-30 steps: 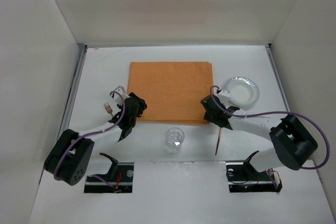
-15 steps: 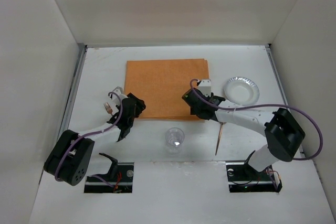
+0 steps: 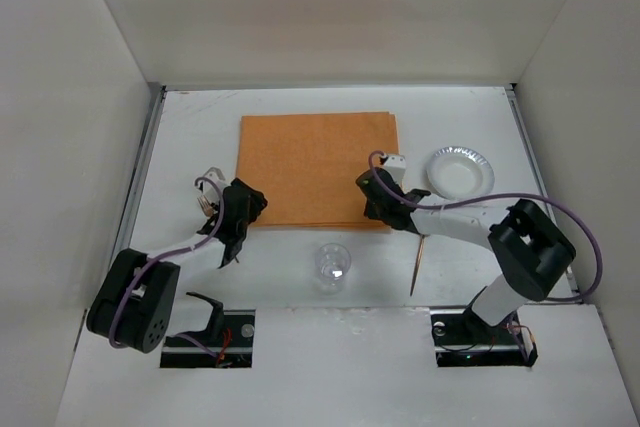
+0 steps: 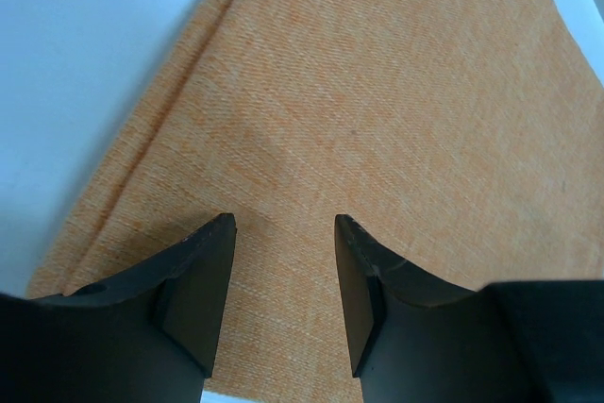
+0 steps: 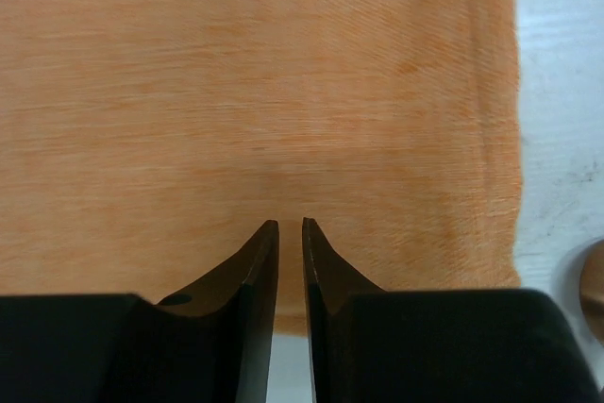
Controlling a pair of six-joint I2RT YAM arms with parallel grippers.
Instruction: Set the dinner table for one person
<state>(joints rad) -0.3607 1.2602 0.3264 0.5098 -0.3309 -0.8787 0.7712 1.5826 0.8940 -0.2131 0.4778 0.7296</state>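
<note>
The dinner table (image 3: 200, 127) is a white top with metal rails. An orange cloth mat (image 3: 318, 169) lies flat on it at the middle back. My left gripper (image 3: 240, 209) is open over the mat's near left corner, and the left wrist view shows its jaws (image 4: 283, 224) apart above the mat (image 4: 377, 92). My right gripper (image 3: 372, 195) is over the mat's near right edge. In the right wrist view its fingers (image 5: 290, 224) are shut to a thin slit over the mat (image 5: 236, 63), holding nothing I can see.
A silver plate (image 3: 460, 172) sits right of the mat. A clear glass (image 3: 332, 265) stands near the front middle. A thin brown utensil (image 3: 417, 267) lies to its right. A copper fork (image 3: 206, 205) lies left of my left gripper, partly hidden.
The right gripper has moved a little left over the mat's near right edge. The mat has shifted slightly left. The left gripper has moved a little left.
</note>
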